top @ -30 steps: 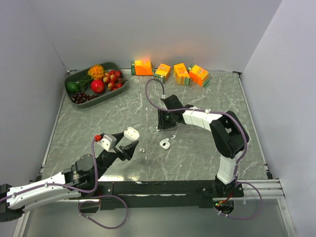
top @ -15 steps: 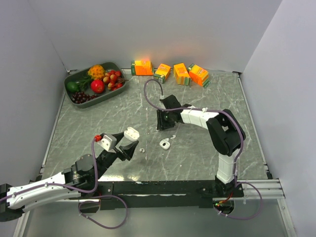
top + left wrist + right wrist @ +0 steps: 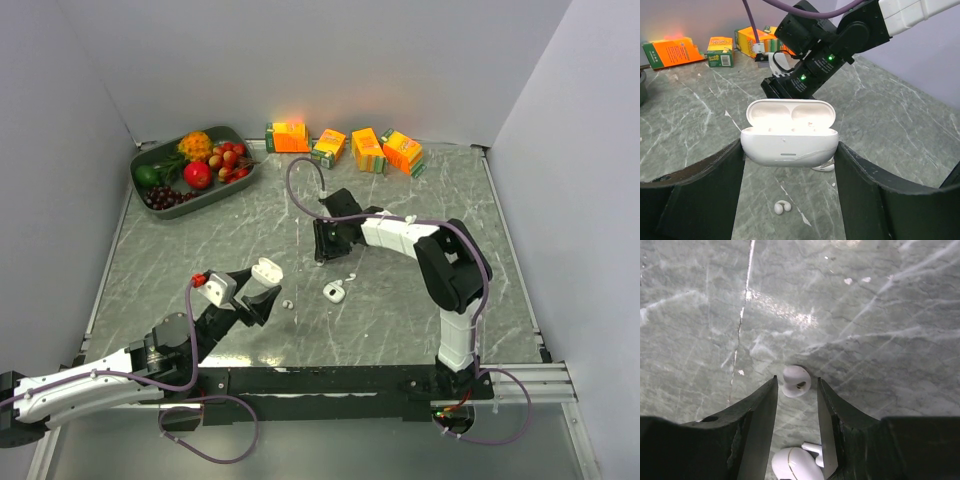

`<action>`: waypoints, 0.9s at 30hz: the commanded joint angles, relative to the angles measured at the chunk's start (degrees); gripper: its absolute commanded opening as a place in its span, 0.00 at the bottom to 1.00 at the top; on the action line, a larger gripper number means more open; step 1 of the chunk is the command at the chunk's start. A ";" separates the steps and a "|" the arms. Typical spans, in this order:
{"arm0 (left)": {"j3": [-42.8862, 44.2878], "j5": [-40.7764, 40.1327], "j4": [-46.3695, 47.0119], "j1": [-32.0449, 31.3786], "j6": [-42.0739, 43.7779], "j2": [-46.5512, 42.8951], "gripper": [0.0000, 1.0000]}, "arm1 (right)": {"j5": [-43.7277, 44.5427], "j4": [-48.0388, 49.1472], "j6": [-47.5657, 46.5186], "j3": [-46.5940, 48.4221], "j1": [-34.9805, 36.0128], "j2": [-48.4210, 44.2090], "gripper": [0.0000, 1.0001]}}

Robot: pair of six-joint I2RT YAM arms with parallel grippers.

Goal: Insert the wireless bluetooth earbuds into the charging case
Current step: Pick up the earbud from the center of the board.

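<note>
Right gripper [image 3: 324,248] has shifted slightly toward the upper left of the overhead view over the last second; the left arm and its load are unchanged. Left gripper [image 3: 252,290] is closed on the glossy white plastic charging case [image 3: 789,145], one finger at each end. The case is held above the grey veined stone-pattern table [image 3: 200,250], at lower centre-left of the overhead view. Its lid stands open and tilted back (the base wells are not visible from the wrist).

One small white curved plastic earbud [image 3: 780,206] lies on the table, below the case in the left wrist view.

Right gripper jaws are narrowly parted and hold nothing. A second small white rounded earbud [image 3: 796,381] lies on the table at the mouth of the gap between the fingertips; contact cannot be determined. A larger white rounded piece [image 3: 795,465] lies at the bottom edge of that view, identity not determinable.

Four orange juice cartons [image 3: 367,150] stand at top centre of the overhead view, well apart from both grippers.
</note>
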 commanded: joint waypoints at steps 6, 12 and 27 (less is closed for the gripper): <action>2.42 -1.46 1.02 -1.08 -0.63 -0.46 0.01 | 1.38 -0.62 -0.29 3.19 1.43 1.94 0.45; 2.33 -1.72 1.28 -1.35 -0.46 -0.64 0.01 | 3.04 -0.79 -0.20 1.87 1.43 -1.40 0.60; 2.25 -2.16 1.28 -1.88 -0.37 -0.55 0.01 | 2.52 1.93 -0.12 -3.67 -1.30 -5.71 0.58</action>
